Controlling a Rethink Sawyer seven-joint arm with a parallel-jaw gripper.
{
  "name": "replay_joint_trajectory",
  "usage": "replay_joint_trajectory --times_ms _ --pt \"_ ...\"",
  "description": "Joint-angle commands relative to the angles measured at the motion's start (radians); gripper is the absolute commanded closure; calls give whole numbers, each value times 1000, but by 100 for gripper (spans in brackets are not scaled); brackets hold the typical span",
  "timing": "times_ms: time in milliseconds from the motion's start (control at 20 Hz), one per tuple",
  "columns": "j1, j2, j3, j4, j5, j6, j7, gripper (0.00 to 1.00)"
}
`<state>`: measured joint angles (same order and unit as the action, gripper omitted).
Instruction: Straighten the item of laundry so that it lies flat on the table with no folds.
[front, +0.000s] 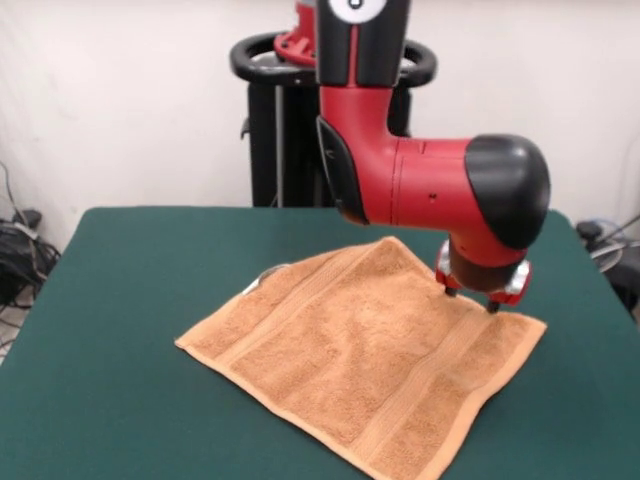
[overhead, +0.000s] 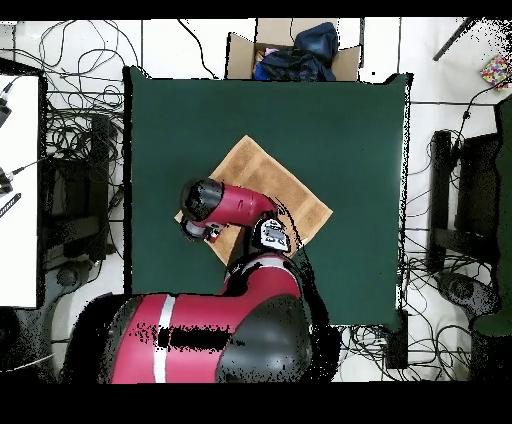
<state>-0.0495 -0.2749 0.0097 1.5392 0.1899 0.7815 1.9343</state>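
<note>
— What's the surface like?
— I see a dark green felt bench (front: 120, 300), cables (front: 15, 250) on the floor at far left.
— And the towel (front: 350, 350)?
— Tan terry, spread mid-frame, banded stripes. My claw (front: 470, 298) touches its right corner; it's open.

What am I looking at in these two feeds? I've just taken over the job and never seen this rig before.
The red and black machine is a single robot arm on a pedestal. One camera faces it across the table; the other looks straight down, robot base at the bottom. On the green tabletop lies an orange-tan towel, spread out and nearly flat. The gripper is down at the towel's corner on the robot's left; it is open, not pinching the cloth. Overhead, a cardboard box stands beyond the far edge.
</note>
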Motion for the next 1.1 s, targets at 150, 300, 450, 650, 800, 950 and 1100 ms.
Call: replay_joint_trajectory --times_ms 150,300,450,650,800,950,1100 --pt "27 -12 5 -166 -62 -348 119 0" --pt "53 -67 -31 -150 -76 -272 147 0" --pt "77 -109 -64 -138 -110 -312 165 0" --pt "124 -71 -143 -181 -138 -452 210 0" --pt "119 -55 -141 -180 -111 -452 202 0" --pt "75 -77 -86 -186 -96 -293 116 0" --pt "28 -43 -4 -230 -86 -184 42 0"
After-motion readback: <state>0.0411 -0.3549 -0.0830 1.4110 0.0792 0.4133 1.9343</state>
